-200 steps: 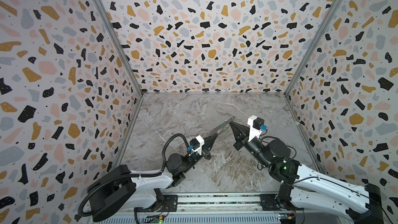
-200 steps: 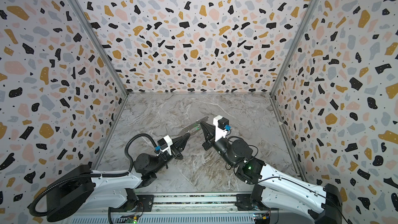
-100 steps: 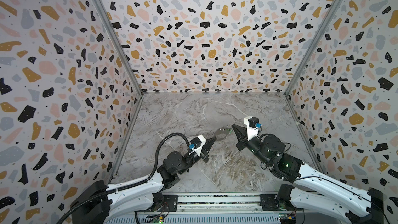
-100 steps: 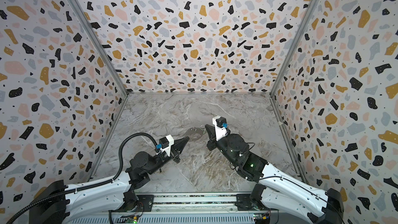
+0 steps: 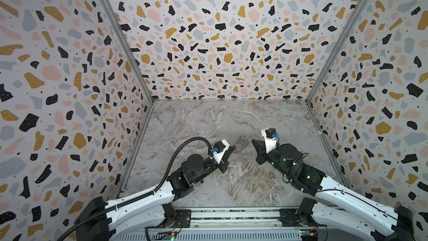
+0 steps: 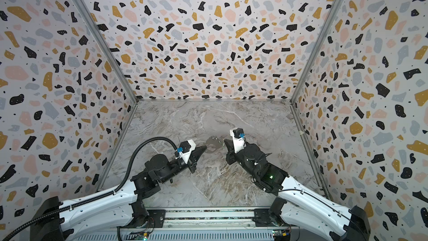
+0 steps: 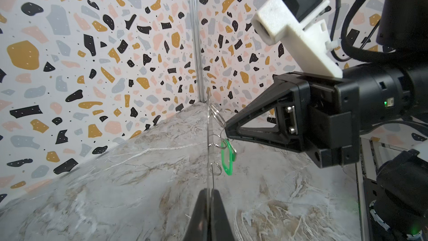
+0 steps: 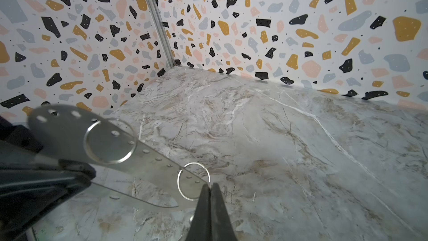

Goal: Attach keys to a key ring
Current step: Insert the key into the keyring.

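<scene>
grey key ring (image 8: 64, 133) spans lengthwise between both arms: left gripper (image 7: 210, 191) pinches one end, right gripper (image 8: 209, 186) (nearer the green key (image 7: 227, 156)) pinches a wire loop (image 8: 178, 181) opposite.

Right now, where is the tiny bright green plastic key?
In the left wrist view the green key dangles beside the flat dark-grey metal key ring, close to the right gripper's tip.
</scene>
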